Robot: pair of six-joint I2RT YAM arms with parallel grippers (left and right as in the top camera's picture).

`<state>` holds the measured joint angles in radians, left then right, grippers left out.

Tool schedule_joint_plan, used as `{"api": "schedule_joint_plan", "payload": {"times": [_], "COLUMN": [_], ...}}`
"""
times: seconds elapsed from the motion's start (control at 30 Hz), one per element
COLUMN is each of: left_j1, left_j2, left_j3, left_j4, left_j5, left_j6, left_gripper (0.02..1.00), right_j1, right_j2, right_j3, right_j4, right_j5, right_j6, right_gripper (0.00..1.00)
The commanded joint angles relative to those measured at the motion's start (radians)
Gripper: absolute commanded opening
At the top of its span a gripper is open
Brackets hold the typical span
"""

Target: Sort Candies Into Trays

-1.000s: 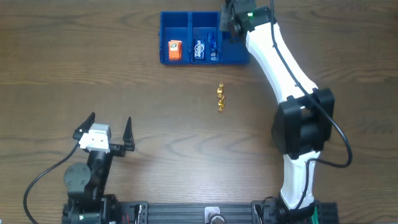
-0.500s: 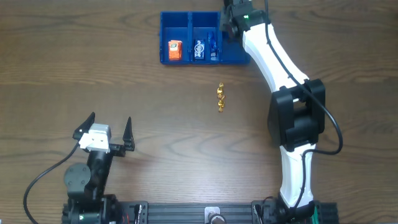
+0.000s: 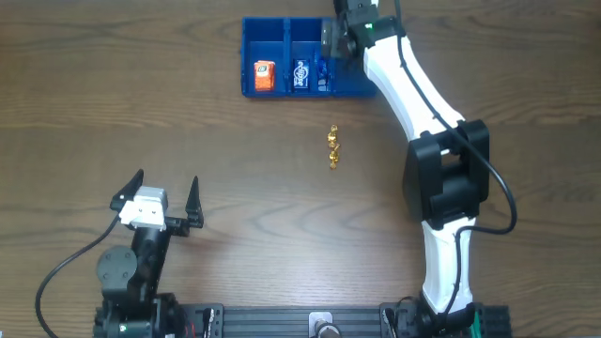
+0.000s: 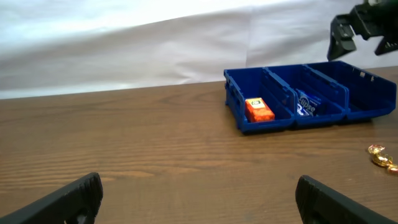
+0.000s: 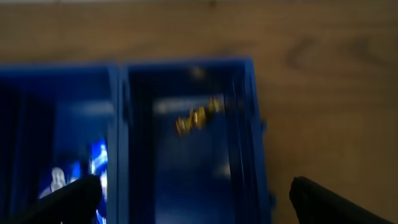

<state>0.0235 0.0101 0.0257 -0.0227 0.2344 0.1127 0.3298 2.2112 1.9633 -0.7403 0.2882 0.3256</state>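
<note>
Overhead and wrists — all seemingly share tray (image 3: 266,42).

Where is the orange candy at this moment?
In the top view, the orange candy lies in the leftmost compartment of the blue tray, next to the blue candy.

A bench (image 3: 235,160) of dark brown wood spreads across the top view, its grain running from side to side and its tone even throughout. In the left wrist view a white backdrop (image 4: 124,43) rises behind the bench's far edge, faintly creased, with one upright seam.
</note>
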Motion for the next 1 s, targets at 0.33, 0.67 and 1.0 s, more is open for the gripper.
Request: {"api": "schedule_joint_plan", "payload": {"times": [0.33, 0.67, 1.0], "left_j1": [0.002, 0.002, 0.002], "left_j2": [-0.006, -0.006, -0.006], "left_j3": [-0.021, -0.021, -0.021], "left_j4": [-0.031, -0.031, -0.031], "left_j5": [0.021, 0.021, 0.021], "left_j6": [0.015, 0.015, 0.015], "left_gripper": [0.998, 0.998, 0.996], "right_j1": [0.171, 0.172, 0.177], "right_j2": [-0.282, -0.281, -0.210], "right_j3": [-0.163, -0.605, -0.636], "right_j4": [-0.470, -0.166, -0.078], "right_j5": [-0.176, -0.247, -0.247], "right_j6": [0.206, 0.274, 0.273], "right_gripper": [1.000, 1.000, 1.000]}}
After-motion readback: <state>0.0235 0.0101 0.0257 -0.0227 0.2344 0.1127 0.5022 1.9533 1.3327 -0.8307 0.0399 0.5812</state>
